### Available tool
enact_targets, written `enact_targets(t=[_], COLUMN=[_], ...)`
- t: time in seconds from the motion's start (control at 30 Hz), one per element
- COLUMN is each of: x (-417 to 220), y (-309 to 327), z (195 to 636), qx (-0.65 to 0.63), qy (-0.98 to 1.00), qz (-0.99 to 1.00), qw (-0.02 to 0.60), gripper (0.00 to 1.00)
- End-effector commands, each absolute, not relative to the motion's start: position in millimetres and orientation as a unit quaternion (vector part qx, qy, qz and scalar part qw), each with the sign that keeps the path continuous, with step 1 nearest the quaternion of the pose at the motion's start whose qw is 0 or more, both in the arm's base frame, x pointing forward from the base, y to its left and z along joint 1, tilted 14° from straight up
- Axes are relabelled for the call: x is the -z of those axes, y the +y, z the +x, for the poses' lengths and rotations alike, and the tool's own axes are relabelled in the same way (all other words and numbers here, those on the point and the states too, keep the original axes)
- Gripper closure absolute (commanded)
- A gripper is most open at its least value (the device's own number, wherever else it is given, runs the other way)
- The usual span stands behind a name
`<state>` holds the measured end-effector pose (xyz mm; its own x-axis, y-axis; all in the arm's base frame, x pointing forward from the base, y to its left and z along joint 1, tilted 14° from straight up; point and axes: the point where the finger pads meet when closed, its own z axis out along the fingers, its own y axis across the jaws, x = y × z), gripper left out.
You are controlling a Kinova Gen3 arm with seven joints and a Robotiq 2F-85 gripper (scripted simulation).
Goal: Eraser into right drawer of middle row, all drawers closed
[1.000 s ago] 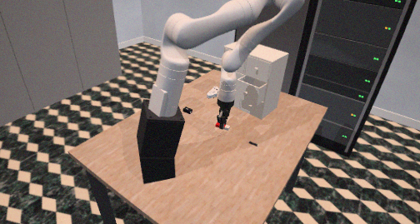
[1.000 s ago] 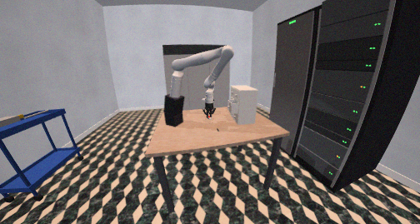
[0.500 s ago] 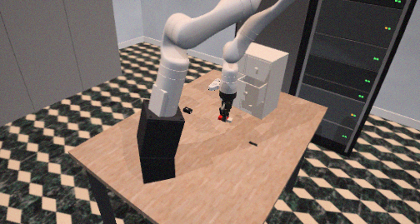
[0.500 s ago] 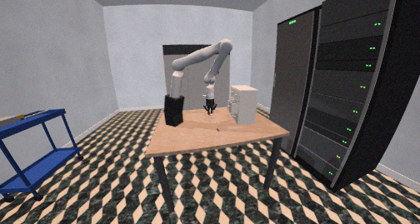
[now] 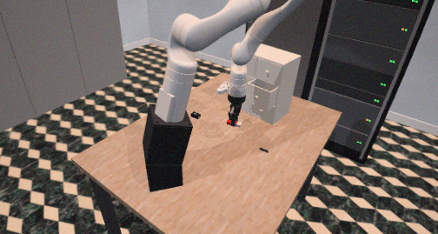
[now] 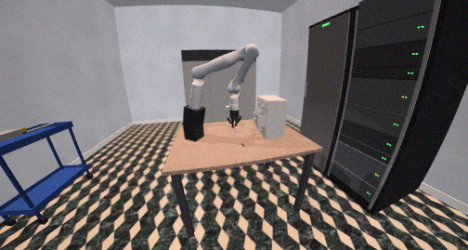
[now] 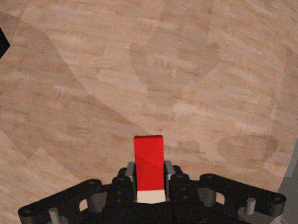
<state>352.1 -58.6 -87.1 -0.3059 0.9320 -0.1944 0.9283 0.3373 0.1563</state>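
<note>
My gripper [image 5: 234, 119] points straight down and is shut on the eraser [image 7: 149, 168], a red block with a white end. I hold it just above the table, in front of the small white chest [image 5: 271, 83]. The eraser also shows in the top view [image 5: 233, 123] and, very small, in the exterior view [image 6: 234, 124]. One drawer [image 5: 261, 86] of the chest's middle row stands pulled out and open towards the arm. The other drawers look pushed in. In the exterior view the chest [image 6: 271, 116] stands at the table's right side.
A thin dark object [image 5: 263, 150] lies nearer the front right. A white object lies behind the gripper. The arm's black base [image 5: 166, 145] stands at the left.
</note>
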Motion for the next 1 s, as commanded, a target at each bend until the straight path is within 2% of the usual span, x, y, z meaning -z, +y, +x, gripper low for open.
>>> enact_targets(t=[0.0, 0.97], x=[87, 97], y=[-50, 71], z=[354, 389], qx=[-0.007, 0.027], qy=[0.817, 0.937], qz=[0.563, 0.325], qw=[0.126, 0.123], gripper=[0.81, 0.81])
